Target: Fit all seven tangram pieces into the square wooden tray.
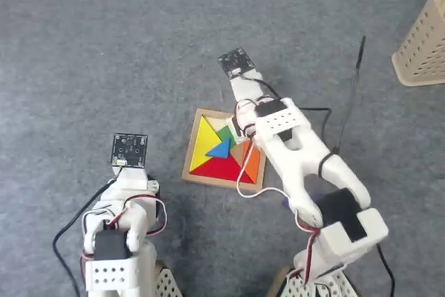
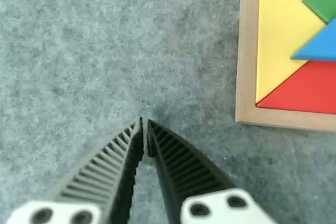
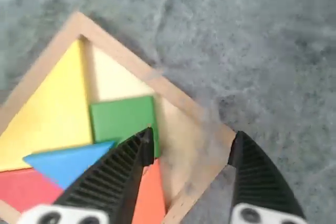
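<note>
The square wooden tray (image 1: 189, 172) lies mid-table on grey carpet. It holds a yellow triangle (image 1: 203, 142), a red triangle (image 1: 221, 167), a blue triangle (image 1: 220, 148), a green square (image 1: 227, 133) and an orange piece (image 1: 253, 163). My right gripper (image 3: 193, 135) is open above the tray's far corner. One finger (image 3: 123, 163) is over the green square's (image 3: 123, 119) edge, the other (image 3: 252, 171) near the tray rim (image 3: 131, 61), with bare wood (image 3: 184, 140) between them. My left gripper (image 2: 144, 125) is shut and empty over the carpet, beside the tray (image 2: 247, 51).
A beige slatted basket (image 1: 424, 39) stands at the far right edge. A thin black rod (image 1: 351, 95) and cables run beside the right arm (image 1: 285, 133). A sliver of purple (image 1: 286, 203) shows by the right arm. Open carpet lies left of the tray.
</note>
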